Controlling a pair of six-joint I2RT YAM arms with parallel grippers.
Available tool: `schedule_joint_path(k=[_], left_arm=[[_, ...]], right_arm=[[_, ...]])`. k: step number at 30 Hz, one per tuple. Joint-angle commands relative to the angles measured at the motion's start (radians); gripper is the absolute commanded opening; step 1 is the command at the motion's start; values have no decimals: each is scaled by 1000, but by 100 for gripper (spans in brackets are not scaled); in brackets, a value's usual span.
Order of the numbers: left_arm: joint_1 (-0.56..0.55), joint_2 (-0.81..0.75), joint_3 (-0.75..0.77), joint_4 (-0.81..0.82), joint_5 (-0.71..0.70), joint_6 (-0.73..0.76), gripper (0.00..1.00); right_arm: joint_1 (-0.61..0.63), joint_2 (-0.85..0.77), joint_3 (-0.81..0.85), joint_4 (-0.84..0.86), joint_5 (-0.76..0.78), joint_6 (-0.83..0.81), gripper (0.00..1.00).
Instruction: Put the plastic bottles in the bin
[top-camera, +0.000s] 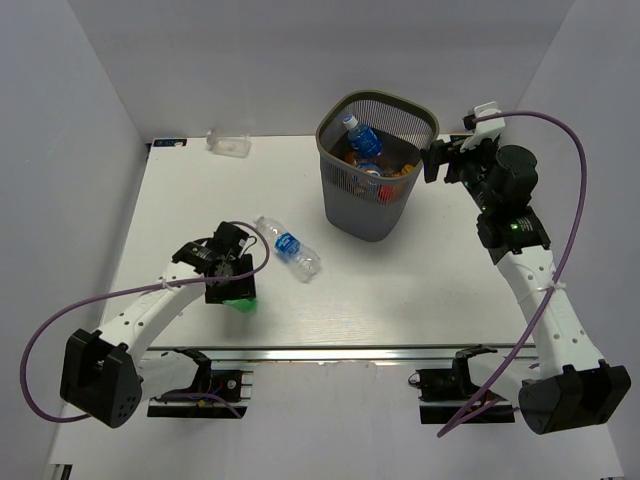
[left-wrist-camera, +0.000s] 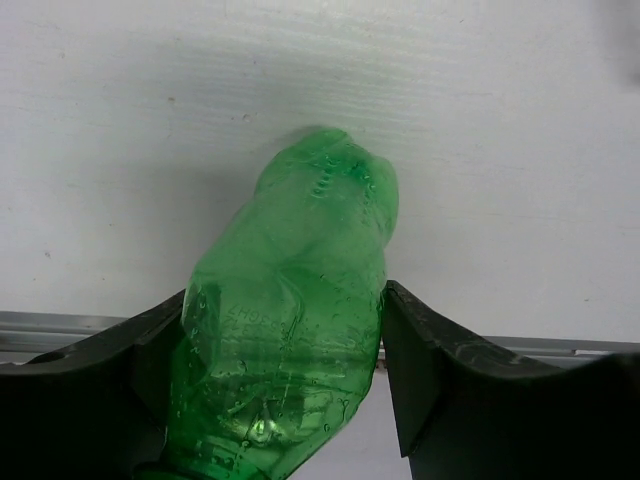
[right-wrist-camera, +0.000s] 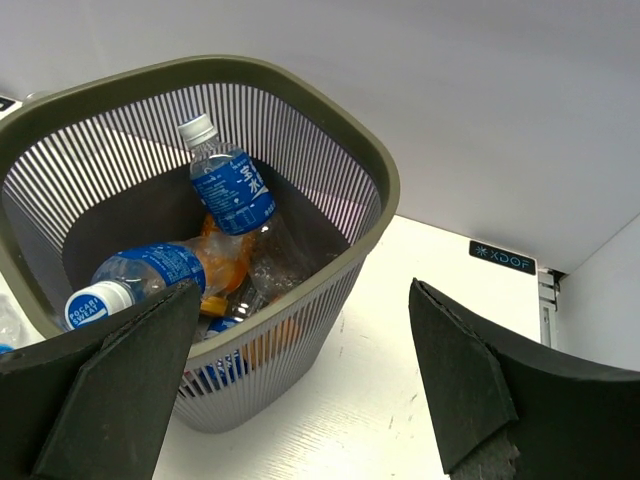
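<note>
The left hand (left-wrist-camera: 287, 330) clasps the green bottle (left-wrist-camera: 300, 250) mid-body — light, thin-walled, likely to crumple and slip (the right hand (right-wrist-camera: 302, 290), fingers apart, holds nothing).

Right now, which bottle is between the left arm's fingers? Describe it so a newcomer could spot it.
On the white table, look to the near left side, away from the dark grey wire-mesh bin. There the crumpled green plastic bottle lies between the left arm's black fingers. Its only close neighbour is a clear plastic bottle with a blue label; this one is solid green.
</note>
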Motion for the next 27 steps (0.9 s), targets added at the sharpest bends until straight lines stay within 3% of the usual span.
schedule_joint_path(k=[1, 2, 5, 7, 10, 14, 16, 24, 27], left_arm=[[-6, -16, 78, 15, -6, 11, 35], [-6, -18, 94, 13, -6, 14, 27], [-6, -36, 176, 13, -16, 22, 21], [-6, -53, 268, 28, -35, 17, 11], [-6, -108, 370, 135, -62, 5, 4], [-6, -199, 358, 554, -1, -1, 2], [-4, -135, 391, 637, 86, 28, 0], [-9, 335, 866, 751, 520, 81, 1], [-25, 499, 1015, 701, 547, 110, 16]], right_arm=[[-9, -24, -3, 20, -13, -7, 89], [-9, -23, -3, 19, -11, -8, 89], [-12, -34, -5, 20, -10, -7, 89], [-19, -46, -18, 31, -10, -5, 89], [-35, -82, -48, 48, 4, 16, 89], [-62, -120, -83, 74, 30, 42, 89], [-75, -143, -103, 83, 30, 45, 90], [-93, -204, -173, 106, 9, 73, 89], [-93, -201, -183, 104, -39, 79, 89]])
